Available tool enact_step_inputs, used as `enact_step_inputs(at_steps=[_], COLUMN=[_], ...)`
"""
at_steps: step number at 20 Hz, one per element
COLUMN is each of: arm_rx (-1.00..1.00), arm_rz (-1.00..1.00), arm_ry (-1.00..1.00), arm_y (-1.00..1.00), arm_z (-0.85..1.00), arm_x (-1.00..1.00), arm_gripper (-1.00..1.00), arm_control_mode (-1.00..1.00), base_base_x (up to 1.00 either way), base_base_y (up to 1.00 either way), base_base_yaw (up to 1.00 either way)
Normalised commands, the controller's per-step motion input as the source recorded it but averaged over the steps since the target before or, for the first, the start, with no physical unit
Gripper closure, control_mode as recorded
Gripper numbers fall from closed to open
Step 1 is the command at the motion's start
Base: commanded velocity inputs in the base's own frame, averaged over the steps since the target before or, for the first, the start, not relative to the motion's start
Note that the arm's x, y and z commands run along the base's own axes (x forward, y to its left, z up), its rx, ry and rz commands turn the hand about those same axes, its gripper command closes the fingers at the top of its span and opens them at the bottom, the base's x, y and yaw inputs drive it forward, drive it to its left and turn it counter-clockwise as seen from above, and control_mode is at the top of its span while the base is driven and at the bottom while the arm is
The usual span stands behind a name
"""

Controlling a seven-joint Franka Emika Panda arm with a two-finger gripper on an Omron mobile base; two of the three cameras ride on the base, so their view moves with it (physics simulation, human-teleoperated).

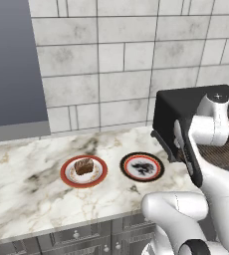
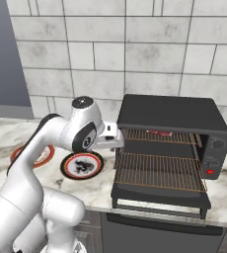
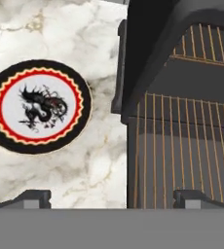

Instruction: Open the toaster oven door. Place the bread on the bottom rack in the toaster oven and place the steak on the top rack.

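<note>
Standing open: toaster oven door, steak being shown on the top rack.
Gripper: being held wide, empty.
Next: bread is being left for pickup, far left.

No words, numbers or brand names can be read anywhere. The nearest thing to a sign is a black dragon drawing on the white centre of the black-rimmed plate, ringed in red and yellow, which lies on the marble counter just left of the toaster oven. The oven's control panel at its right end carries a dark knob and a small red light, with no legible marking
</note>
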Motion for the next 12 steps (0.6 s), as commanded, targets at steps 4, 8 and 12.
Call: enact_step_inputs(at_steps=[4,8,12], arm_rx=[-0.12,-0.05,-0.01], arm_rz=[0.0,0.0,0.0], arm_ry=[0.25,0.29,0.16], arm_y=[0.76,0.71,0.69], arm_z=[0.12,0.09,0.08], arm_x=[0.01,0.08,0.04], arm_gripper=[-1.0,-1.0,-1.0], arm_control_mode=[-1.0,-1.0,-1.0], base_base_x=[0.0,0.0,0.0], base_base_y=[0.0,0.0,0.0], base_base_yaw=[0.0,0.0,0.0])
